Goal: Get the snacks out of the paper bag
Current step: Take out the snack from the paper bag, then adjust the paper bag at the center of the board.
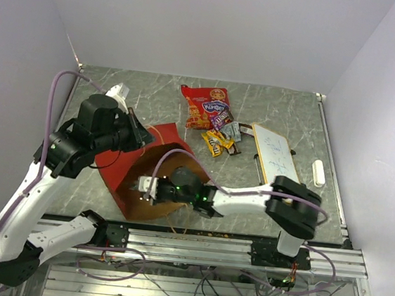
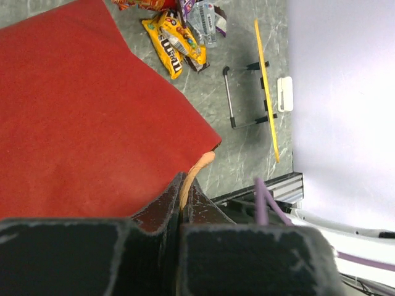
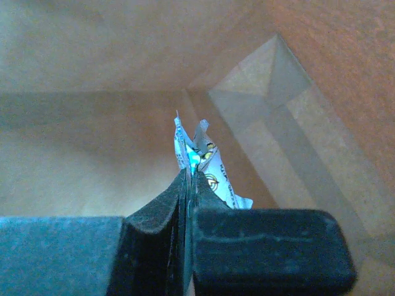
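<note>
The red paper bag [image 1: 122,163] lies on its side, its brown mouth facing the near edge; it fills the left half of the left wrist view [image 2: 80,117]. My left gripper [image 2: 183,191] is shut on the bag's string handle [image 2: 196,169] at the bag's upper edge [image 1: 138,136]. My right gripper [image 1: 145,187] is inside the bag's mouth, shut on a small silvery-white wrapper [image 3: 207,166] against the kraft inside [image 3: 92,55]. A large red packet [image 1: 205,106], a yellow packet [image 1: 213,144] and small dark wrappers [image 1: 229,129] lie on the table beyond the bag.
A white wood-framed board [image 1: 273,154] stands right of the snacks, seen edge-on in the left wrist view [image 2: 266,86]. A small white block [image 1: 318,172] lies near the right edge. The aluminium rail [image 1: 194,245] runs along the near edge.
</note>
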Action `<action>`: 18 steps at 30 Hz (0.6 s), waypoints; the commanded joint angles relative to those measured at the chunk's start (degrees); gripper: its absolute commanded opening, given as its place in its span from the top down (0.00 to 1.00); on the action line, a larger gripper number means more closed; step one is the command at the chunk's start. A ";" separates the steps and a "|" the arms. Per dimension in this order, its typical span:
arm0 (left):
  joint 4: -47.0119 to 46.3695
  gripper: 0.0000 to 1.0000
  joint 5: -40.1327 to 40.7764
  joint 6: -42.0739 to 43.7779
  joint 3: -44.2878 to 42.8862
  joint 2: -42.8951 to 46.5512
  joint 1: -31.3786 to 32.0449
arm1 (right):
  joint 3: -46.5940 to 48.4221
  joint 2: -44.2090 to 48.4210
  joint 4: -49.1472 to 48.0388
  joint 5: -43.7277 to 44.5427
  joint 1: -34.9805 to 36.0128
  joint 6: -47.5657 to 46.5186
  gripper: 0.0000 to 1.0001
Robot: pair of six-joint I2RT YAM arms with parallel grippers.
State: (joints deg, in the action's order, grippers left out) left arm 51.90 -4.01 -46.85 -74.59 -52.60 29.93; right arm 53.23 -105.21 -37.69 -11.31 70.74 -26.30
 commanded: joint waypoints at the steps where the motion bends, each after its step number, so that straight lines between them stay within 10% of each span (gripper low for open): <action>1: -3.92 0.93 -0.44 1.37 -3.78 -2.38 0.04 | -4.74 11.51 9.22 -0.67 0.79 4.88 1.00; 11: -8.13 0.93 -9.34 -3.10 -7.32 -8.34 0.02 | -5.68 48.41 32.37 18.69 0.82 2.57 1.00; 18: -14.61 0.93 -13.65 -10.66 -7.89 -9.64 -0.28 | 5.11 52.83 27.55 47.14 0.71 -5.70 1.00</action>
State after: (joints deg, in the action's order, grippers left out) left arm 42.57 -13.87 -53.06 -79.99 -62.08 29.93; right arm 54.17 -51.46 -7.92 16.80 71.61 -26.33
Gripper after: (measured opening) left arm 0.075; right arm 0.010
